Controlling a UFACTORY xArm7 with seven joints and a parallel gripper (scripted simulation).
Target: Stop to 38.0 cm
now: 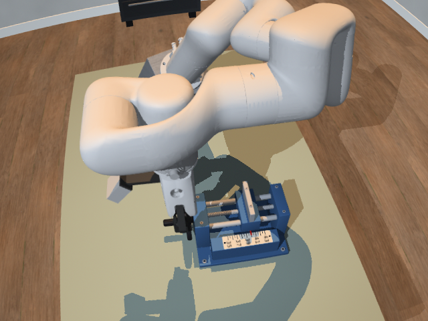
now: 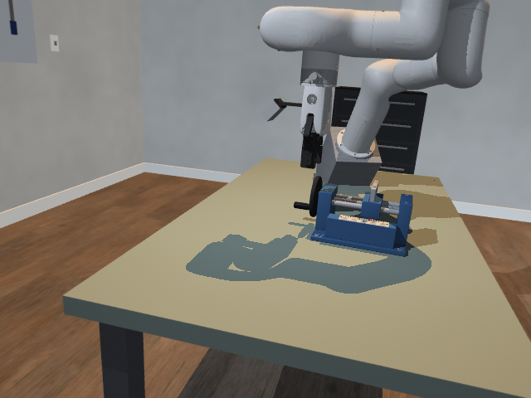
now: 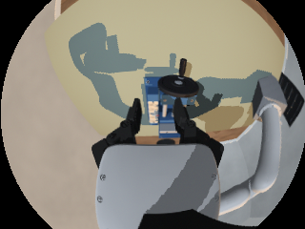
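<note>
A matte tan table (image 2: 180,274) with a thick grey-green edge and a dark leg stands on a glossy brown plank floor (image 2: 64,222). Plain grey walls (image 2: 206,85) meet the floor at a pale baseboard. A black drawer cabinet (image 2: 401,128) stands against the wall at 12 o'clock from the table's middle in the exterior view.

Toward 3 o'clock on the table sits a blocky blue stop fixture (image 1: 241,224) bolted through a flat base plate. Smooth silver guide rods and a threaded screw run along it. They carry a blue carriage with an upright, pale slab-shaped stop (image 1: 249,202). On the fixture's front, a cream ruler strip (image 1: 247,238) shows printed numbers from 35 to 43, with a small red pointer about midway along, near 39.

At the fixture's 9 o'clock end in the top view is a round black handwheel (image 1: 188,229) with a stubby black crank knob sticking outward.

A smooth, rounded white arm (image 1: 207,96) reaches over the table. Its gripper (image 2: 310,160) has black fingers pointing down. It hangs just above the handwheel, at the wheel's 12 o'clock in the exterior view, without touching it. The jaws are partly closed and hold nothing.

Soft grey-green shadows of the arm lie across the table.
</note>
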